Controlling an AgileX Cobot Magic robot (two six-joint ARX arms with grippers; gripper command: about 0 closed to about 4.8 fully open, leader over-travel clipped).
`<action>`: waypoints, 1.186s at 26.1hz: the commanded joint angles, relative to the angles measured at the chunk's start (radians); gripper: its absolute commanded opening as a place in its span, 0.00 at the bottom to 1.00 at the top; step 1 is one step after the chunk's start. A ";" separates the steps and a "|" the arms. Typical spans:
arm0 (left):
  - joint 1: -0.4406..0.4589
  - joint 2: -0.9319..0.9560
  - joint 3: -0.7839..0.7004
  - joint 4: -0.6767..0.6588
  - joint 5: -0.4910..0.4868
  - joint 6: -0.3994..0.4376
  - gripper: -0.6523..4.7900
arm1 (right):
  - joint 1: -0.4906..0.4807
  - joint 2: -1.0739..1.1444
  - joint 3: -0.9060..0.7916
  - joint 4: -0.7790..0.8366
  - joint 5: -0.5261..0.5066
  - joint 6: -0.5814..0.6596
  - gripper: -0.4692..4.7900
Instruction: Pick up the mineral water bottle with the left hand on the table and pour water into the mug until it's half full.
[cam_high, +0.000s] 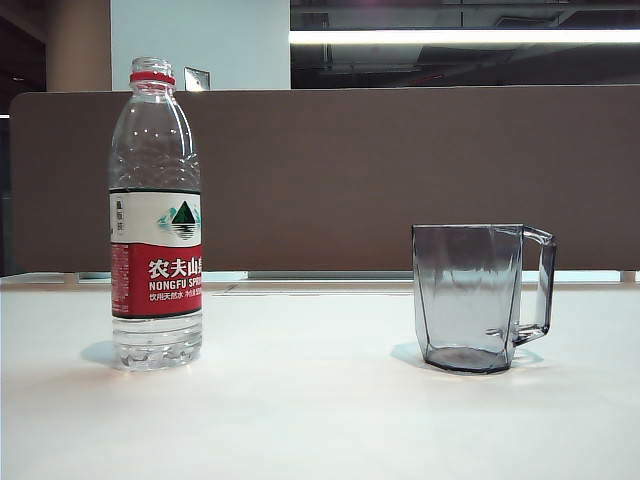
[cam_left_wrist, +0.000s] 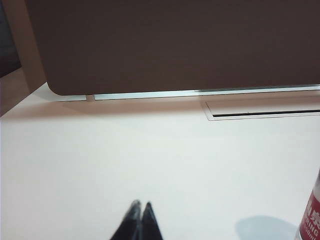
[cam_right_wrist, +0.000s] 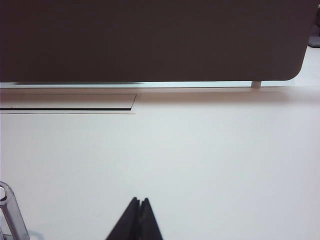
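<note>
One mineral water bottle (cam_high: 155, 215) stands upright and uncapped on the white tabletop (cam_high: 300, 400), one empty mug (cam_high: 482, 297) well apart to its right. Nearer than both, left gripper (cam_left_wrist: 140, 206) and right gripper (cam_right_wrist: 139, 201) hover, jaws pressed together, holding nothing; one brown partition (cam_high: 400, 170) behind

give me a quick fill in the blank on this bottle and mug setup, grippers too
1. The mineral water bottle stands upright with its cap ____.
2. The mug on the table holds ____ water.
3. The mug's handle points ____ from the bottle.
4. In their wrist views the left gripper and right gripper both have their jaws ____.

Missing words: off; no; away; shut
</note>
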 joint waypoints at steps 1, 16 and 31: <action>0.002 0.001 0.004 0.014 0.003 -0.002 0.11 | 0.001 -0.002 0.003 0.022 0.000 0.001 0.07; -0.034 0.084 0.187 0.077 0.018 -0.093 0.11 | 0.001 0.064 0.257 0.019 -0.050 0.049 0.07; -0.299 0.404 0.283 0.204 0.018 -0.092 0.11 | 0.002 0.297 0.444 0.017 -0.335 0.049 0.07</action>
